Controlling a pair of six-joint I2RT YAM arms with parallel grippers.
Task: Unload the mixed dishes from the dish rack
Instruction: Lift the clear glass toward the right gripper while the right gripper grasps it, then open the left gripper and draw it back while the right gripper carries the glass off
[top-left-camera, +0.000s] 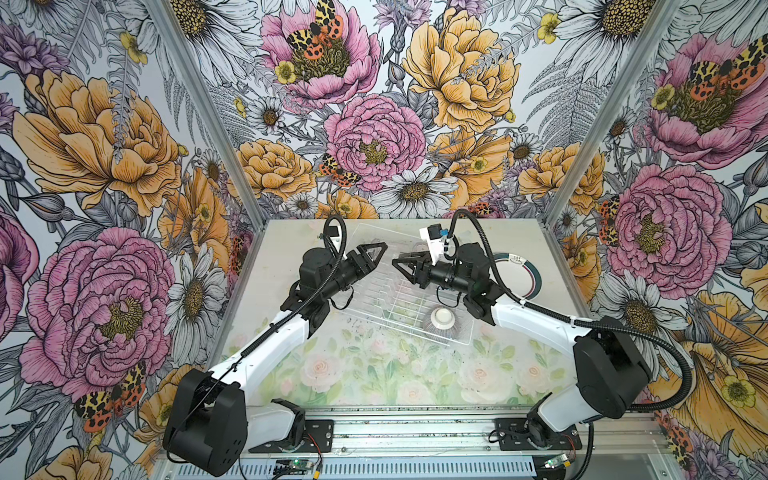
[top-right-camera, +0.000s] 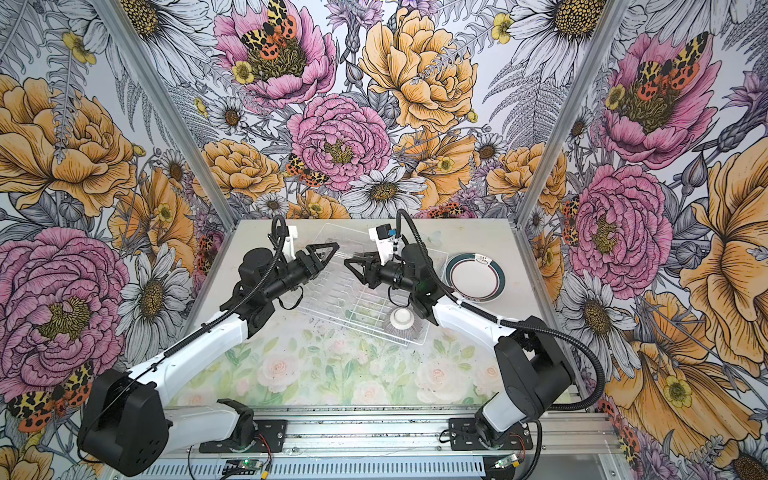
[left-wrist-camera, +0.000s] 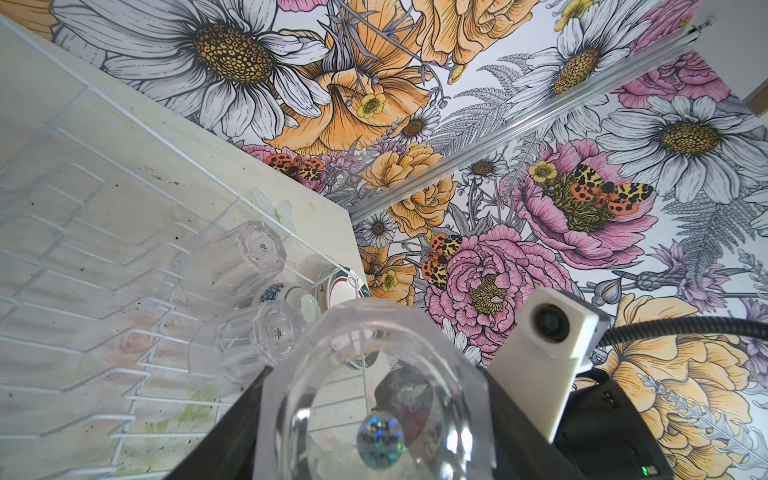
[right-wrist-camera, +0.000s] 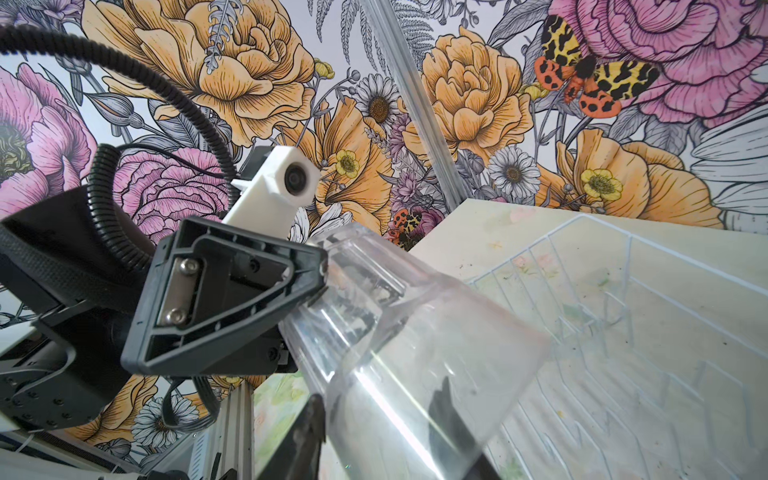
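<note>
Left wrist view: left claw (left-wrist-camera: 374, 370) clamped on base of clear glass tumbler (left-wrist-camera: 382, 415), held above far end of dish rack (top-left-camera: 386, 299). Right claw (top-left-camera: 402, 266) straddling tumbler's mouth, grip uncertain.

Out: teal-and-red-rimmed plate (top-left-camera: 519, 276), flat on table (top-left-camera: 374, 374) right of rack.

Left inside: ribbed bowl (top-left-camera: 442, 322), upturned at near right corner; two more tumblers (left-wrist-camera: 245, 257) along right side. Floral bowl (left-wrist-camera: 276, 293) beside them, in or out unclear.

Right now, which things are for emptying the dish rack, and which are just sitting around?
For the job: white wire dish rack; clear glass tumblers; ribbed greyish bowl; blue-and-white floral bowl; teal-and-red-rimmed white plate.
Just there: flowery wallpaper walls; rose-print table cover.
</note>
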